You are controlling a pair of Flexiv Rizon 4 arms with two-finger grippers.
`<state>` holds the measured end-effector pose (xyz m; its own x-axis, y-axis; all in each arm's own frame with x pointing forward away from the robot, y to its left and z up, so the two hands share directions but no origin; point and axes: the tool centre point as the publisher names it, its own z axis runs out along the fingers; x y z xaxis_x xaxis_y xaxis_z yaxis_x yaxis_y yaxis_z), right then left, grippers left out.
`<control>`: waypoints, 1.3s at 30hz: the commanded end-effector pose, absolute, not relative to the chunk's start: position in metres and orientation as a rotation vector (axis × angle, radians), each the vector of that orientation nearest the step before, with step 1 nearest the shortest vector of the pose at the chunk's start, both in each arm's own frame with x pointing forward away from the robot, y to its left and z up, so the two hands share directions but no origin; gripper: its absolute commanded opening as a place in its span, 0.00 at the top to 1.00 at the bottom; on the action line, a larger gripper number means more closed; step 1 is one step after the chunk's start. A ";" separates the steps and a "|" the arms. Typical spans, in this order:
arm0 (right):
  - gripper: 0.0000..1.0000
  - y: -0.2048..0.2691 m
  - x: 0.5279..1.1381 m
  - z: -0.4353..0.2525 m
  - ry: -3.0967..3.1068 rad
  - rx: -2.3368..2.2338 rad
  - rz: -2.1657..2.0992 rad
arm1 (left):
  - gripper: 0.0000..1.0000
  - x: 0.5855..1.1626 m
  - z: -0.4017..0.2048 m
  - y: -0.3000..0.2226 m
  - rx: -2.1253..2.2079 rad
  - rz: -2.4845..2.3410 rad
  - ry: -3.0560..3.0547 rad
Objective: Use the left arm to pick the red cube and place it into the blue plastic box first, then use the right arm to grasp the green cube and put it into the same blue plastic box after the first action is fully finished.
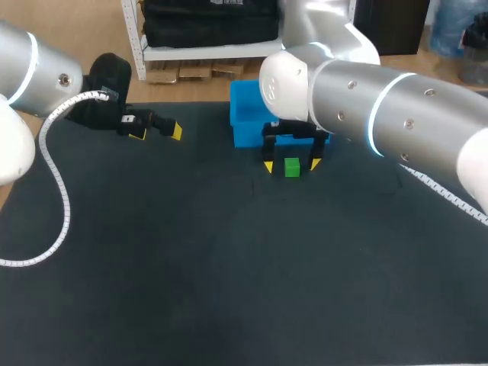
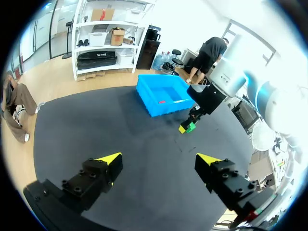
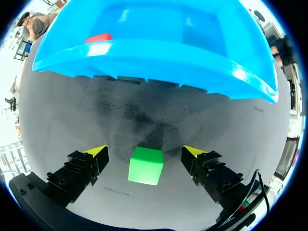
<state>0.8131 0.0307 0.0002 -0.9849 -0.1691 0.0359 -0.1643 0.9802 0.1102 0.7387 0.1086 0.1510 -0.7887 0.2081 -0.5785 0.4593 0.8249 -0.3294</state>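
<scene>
The green cube [image 1: 291, 167] rests on the black table just in front of the blue plastic box [image 1: 245, 122]. My right gripper [image 1: 291, 165] stands open around it, one yellow tip on each side, with gaps to the cube [image 3: 146, 165]. The red cube [image 3: 98, 37] lies inside the blue box [image 3: 144, 57], near one corner, and shows as a small red spot [image 2: 162, 101] in the left wrist view. My left gripper [image 1: 156, 132] is open and empty at the table's far left, well away from the box [image 2: 161, 96] and the green cube [image 2: 190, 127].
A white coiled cable [image 1: 57, 191] hangs from my left arm over the left part of the black table [image 1: 191, 259]. My right arm [image 1: 366, 99] reaches across above the box's right side.
</scene>
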 end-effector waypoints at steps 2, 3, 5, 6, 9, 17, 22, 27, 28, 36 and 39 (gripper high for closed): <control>0.00 0.030 0.805 -0.001 -3.096 0.248 -0.172 | 0.00 0.738 0.150 0.110 0.494 -0.637 2.464; 0.00 0.030 0.804 -0.001 -3.093 0.244 -0.167 | 0.00 0.738 0.150 0.110 0.494 -0.637 2.464; 0.00 0.031 0.803 -0.001 -3.092 0.242 -0.168 | 0.00 0.738 0.150 0.110 0.494 -0.637 2.464; 0.06 0.031 0.802 -0.002 -3.092 0.242 -0.167 | 0.00 0.738 0.150 0.110 0.494 -0.637 2.464; 0.62 0.032 0.801 -0.003 -3.090 0.237 -0.164 | 0.00 0.738 0.150 0.110 0.494 -0.637 2.464; 1.00 0.034 0.801 -0.005 -3.089 0.245 -0.157 | 0.00 0.738 0.150 0.110 0.494 -0.637 2.464; 1.00 0.034 0.801 -0.004 -3.090 0.243 -0.158 | 0.00 0.738 0.150 0.110 0.494 -0.637 2.464; 1.00 0.029 0.797 0.004 -3.095 0.241 -0.151 | 0.00 0.738 0.150 0.110 0.494 -0.637 2.464; 1.00 0.027 0.796 0.006 -3.096 0.240 -0.151 | 0.00 0.738 0.150 0.110 0.494 -0.637 2.464; 1.00 0.022 0.795 0.023 -3.116 0.239 -0.150 | 0.00 0.738 0.150 0.110 0.494 -0.637 2.464; 1.00 0.021 0.796 0.030 -3.127 0.240 -0.156 | 0.00 0.738 0.150 0.110 0.494 -0.637 2.464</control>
<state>0.8078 0.0256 0.0234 -0.9866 -0.1583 0.0391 -0.1540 0.9834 0.0957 0.7387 0.1086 0.1510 -0.7887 0.2081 -0.5785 0.4593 0.8249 -0.3294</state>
